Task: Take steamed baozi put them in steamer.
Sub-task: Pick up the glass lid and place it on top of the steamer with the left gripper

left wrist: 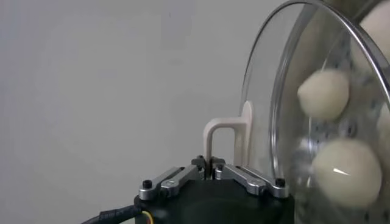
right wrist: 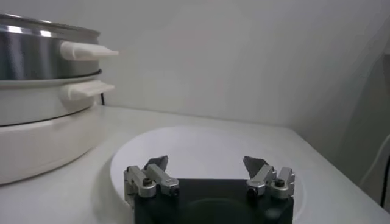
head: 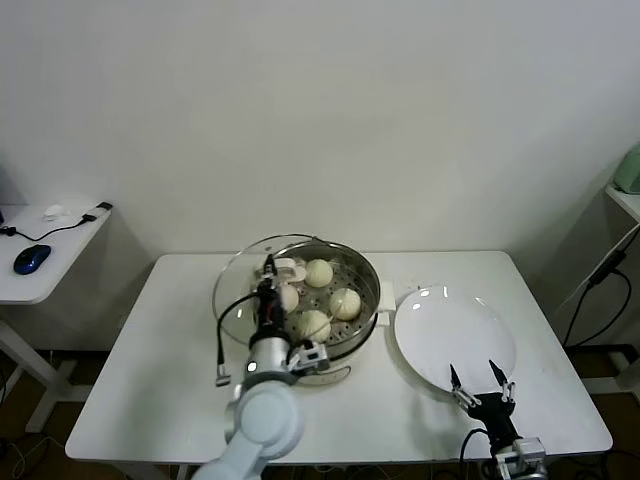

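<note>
White table (head: 180,400) against a plain pale wall; a side desk with a mouse (head: 31,258) stood off to the robot's left.

Left hand (head: 270,268): fingers pressed together, pinching the white handle (left wrist: 222,137) of the glass lid (head: 232,290). The lid was held tilted, partly over the steamer's left side and not seated. Judgement: it was carried by the handle so the pot could be covered once loading was finished, the handle being the only narrow part a shut hand could clamp.

Steamer (head: 368,268): steel pot on its cream base, near the table's middle. Four baozi (head: 345,302) lay on the perforated tray inside, spaced apart, two visible through the glass in the left wrist view. None remained outside, so the loading step looked complete.

Right hand (head: 481,382): fingers spread wide, holding nothing, low at the near edge of the plate (head: 440,340). The plate was bare and sat just beside the steamer on the right. Judgement: the hand waited there, clear of the lid's path, its picking work apparently done.

Risk noted: a tilted lid could catch the rim or a bun when lowered.
</note>
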